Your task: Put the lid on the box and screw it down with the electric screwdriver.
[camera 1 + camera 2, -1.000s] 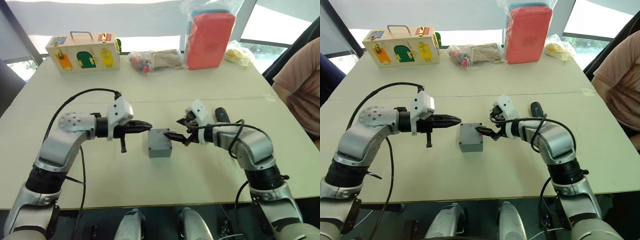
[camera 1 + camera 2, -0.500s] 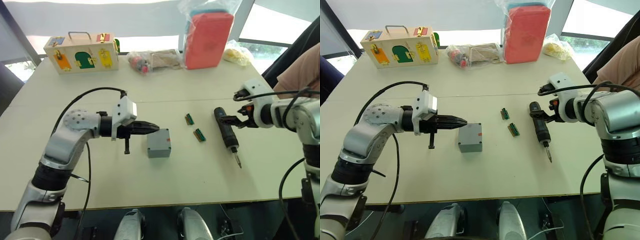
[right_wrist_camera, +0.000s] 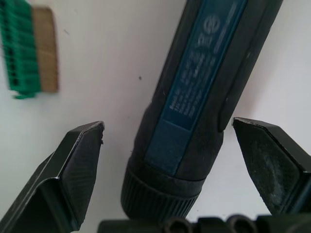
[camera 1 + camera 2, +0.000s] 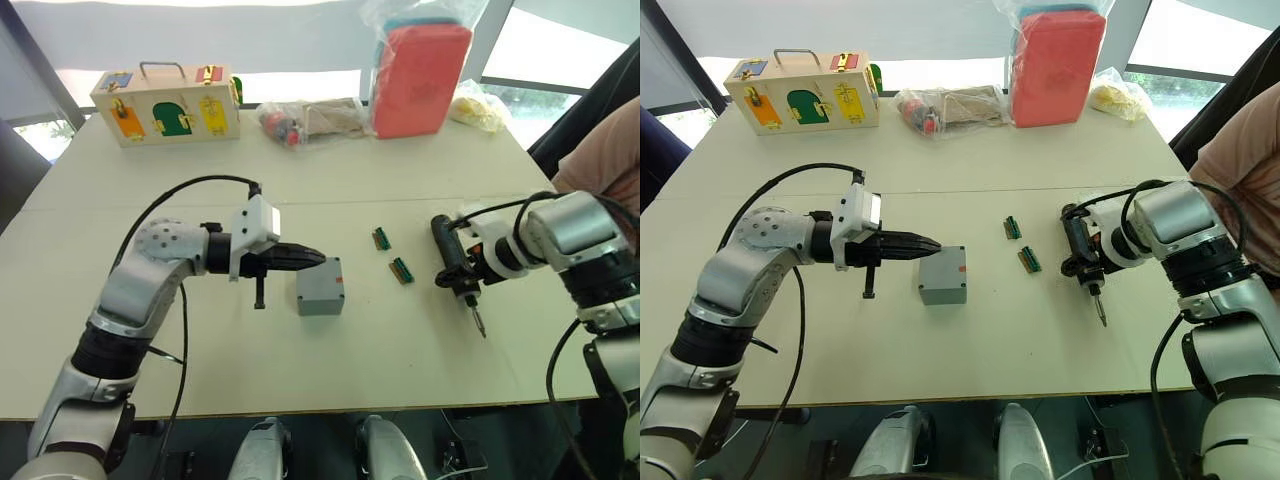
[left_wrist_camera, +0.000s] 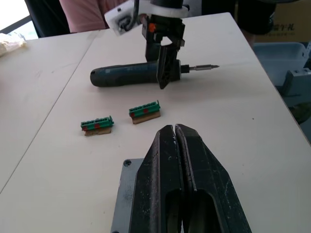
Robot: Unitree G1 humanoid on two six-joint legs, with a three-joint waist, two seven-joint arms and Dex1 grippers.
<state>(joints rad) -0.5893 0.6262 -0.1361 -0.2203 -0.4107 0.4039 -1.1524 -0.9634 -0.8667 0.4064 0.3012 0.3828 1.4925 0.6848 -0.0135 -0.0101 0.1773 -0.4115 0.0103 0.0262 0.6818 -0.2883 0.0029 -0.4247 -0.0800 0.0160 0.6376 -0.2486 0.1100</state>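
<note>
Your right hand (image 3: 170, 160) is straddling the electric screwdriver (image 4: 449, 262) wide open, gripping nothing; your closed, empty left hand (image 5: 176, 145) is hiding part of the box (image 4: 320, 287).

The screwdriver (image 3: 194, 97) has a matt black rubbery body with a smooth blue label, a ribbed collar and a thin bright metal bit (seen in the left wrist view). The box (image 4: 320, 286) is smooth matt grey plastic. The right gripper (image 3: 175, 170) fingers (image 3: 73, 165) are matt black plastic with a fine grain. The table (image 4: 300, 370) is smooth, pale and matt. Two connectors (image 5: 144, 110) are glossy green plastic.
</note>
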